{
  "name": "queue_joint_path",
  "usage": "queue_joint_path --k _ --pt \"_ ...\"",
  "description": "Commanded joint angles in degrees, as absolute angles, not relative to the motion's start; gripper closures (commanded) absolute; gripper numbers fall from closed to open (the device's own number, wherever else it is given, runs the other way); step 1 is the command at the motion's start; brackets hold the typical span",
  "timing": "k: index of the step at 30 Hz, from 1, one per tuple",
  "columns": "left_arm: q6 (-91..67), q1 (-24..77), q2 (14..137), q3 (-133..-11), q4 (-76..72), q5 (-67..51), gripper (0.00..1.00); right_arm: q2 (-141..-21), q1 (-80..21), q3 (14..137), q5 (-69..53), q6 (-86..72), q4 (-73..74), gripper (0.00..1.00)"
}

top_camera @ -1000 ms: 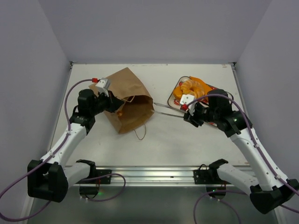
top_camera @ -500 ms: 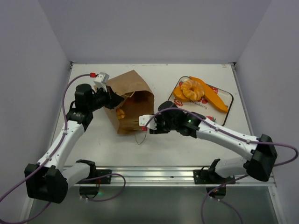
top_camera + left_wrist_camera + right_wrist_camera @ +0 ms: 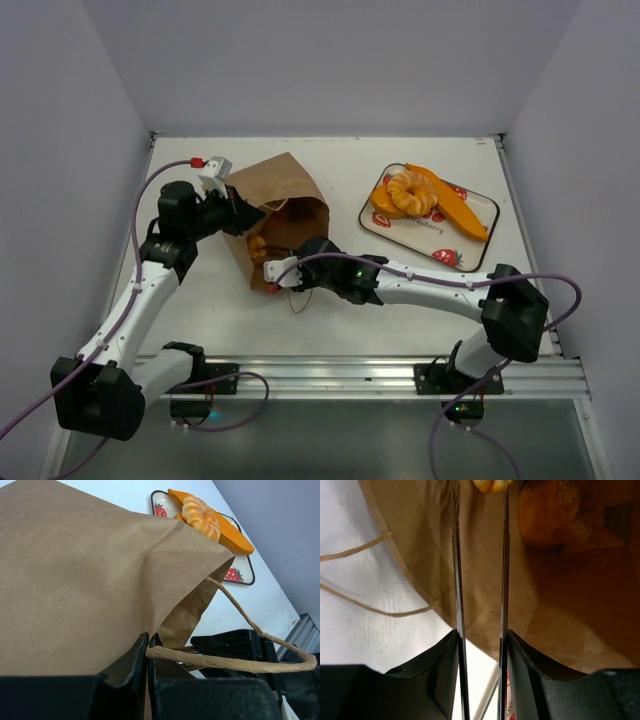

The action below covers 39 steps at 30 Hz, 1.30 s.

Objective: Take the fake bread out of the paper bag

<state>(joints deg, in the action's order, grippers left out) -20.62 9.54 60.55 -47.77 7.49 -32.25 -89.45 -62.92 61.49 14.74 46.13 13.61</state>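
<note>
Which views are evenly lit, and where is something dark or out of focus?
Top external: even, soft light, the paper bag sharp. Left wrist: the near fingers black and soft, the bag crisp. Right wrist: dim inside the bag, the fake bread blurred.

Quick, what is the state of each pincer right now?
Left pincer: closed on the twisted paper handle of the tall brown kraft paper bag.
Right pincer: open, pointing into the bag, no grip visible.
</note>
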Motion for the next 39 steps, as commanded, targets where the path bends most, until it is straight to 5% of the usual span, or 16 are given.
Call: queue_joint_path --k 1,12,24,39 --pt "-23.29 9.23 59.24 -48.16 5.89 -34.89 0.94 -90.96 -64.68 63.11 20.91 49.3 6.42 0.56" --pt "-26.1 9.32 58.27 -47.37 3.25 -37.61 0.94 -96.76 -68.11 62.4 29.26 54.58 -1.22 0.57" --pt "-25.05 9.23 57.83 -46.67 3.43 -37.53 0.94 -94.4 -67.94 61.09 31.03 54.5 -1.24 0.97" --pt "-21.97 9.14 61.78 -44.56 1.76 -28.3 0.94 -71.73 -65.48 58.36 12.93 49.92 22.4 0.99"
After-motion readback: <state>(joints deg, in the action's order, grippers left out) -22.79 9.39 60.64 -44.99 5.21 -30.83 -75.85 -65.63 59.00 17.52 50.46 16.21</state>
